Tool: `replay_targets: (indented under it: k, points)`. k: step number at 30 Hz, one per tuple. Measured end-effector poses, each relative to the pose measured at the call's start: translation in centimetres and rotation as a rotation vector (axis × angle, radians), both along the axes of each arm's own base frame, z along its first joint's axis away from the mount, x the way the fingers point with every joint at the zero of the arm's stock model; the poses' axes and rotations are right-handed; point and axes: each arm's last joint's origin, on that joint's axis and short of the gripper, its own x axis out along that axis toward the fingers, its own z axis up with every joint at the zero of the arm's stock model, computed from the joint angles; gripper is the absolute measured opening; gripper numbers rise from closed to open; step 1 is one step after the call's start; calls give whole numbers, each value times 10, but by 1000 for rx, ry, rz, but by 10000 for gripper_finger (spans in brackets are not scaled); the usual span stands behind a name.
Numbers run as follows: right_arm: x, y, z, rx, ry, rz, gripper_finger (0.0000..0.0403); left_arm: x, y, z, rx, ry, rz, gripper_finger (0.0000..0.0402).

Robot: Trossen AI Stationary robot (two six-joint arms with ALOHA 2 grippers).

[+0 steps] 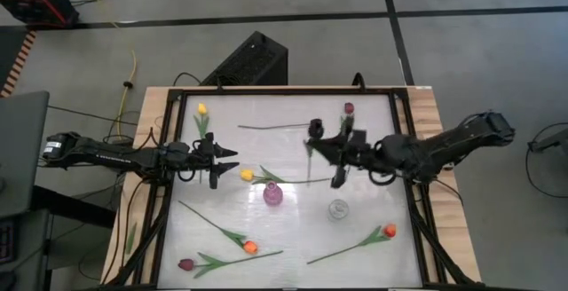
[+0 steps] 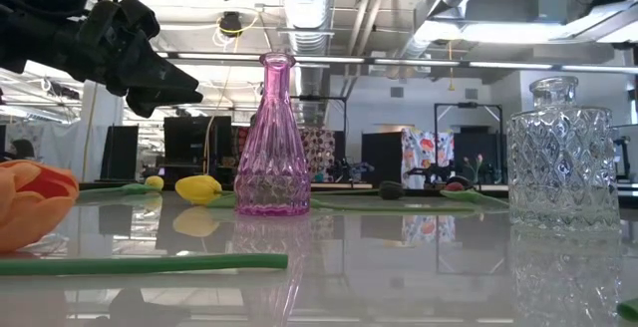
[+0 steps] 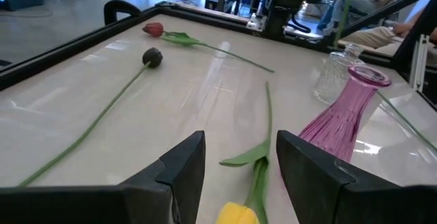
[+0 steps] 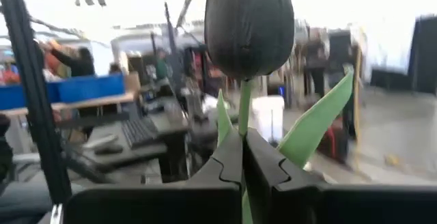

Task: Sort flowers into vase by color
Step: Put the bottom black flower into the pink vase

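My right gripper (image 4: 242, 138) is shut on a near-black tulip (image 4: 249, 26) and is raised over the table's middle (image 1: 316, 153). My left gripper (image 3: 235, 149) is open and hovers above the table (image 1: 232, 159), fingers pointing toward the table's right, just short of a yellow tulip (image 3: 239, 216) that lies flat beside the pink vase (image 1: 272, 193). The clear glass vase (image 1: 337, 208) stands to the pink one's right. On the table lie another dark tulip (image 3: 151, 57), a maroon one (image 1: 349, 108), two yellow ones (image 1: 201, 109), two orange ones (image 1: 249, 247) (image 1: 389, 231) and a maroon one (image 1: 185, 263). My right gripper pinches the near-black tulip's stem (image 4: 244, 111) between its two shut fingers, just below the head. The fingers lie across the stem and come from the table's right side. The flower is lifted clear, its head and two leaves standing up past the fingertips.
A black frame (image 1: 266, 90) runs round the white table top. Stems lie scattered across the near half (image 1: 213, 224). In the low view the left gripper (image 2: 150, 63) hangs above and left of the pink vase (image 2: 273, 138). People sit in the room beyond the table.
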Motion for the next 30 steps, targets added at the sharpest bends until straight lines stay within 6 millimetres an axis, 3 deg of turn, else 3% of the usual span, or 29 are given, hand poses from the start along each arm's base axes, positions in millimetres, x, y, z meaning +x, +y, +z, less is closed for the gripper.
replay_targets:
  k: [7,18,22,30]
  points:
    - [29,5,7,-95,-147,7,26,0,0,0,0,1,-1,169]
    - [81,13,22,-130,-92,88,26,0,-1,-1,-2,16,-28,169]
    - [90,15,18,-136,-63,92,26,0,-1,-2,-2,18,-28,169]
    - [92,15,16,-140,-37,93,26,0,-1,-2,6,22,-30,169]
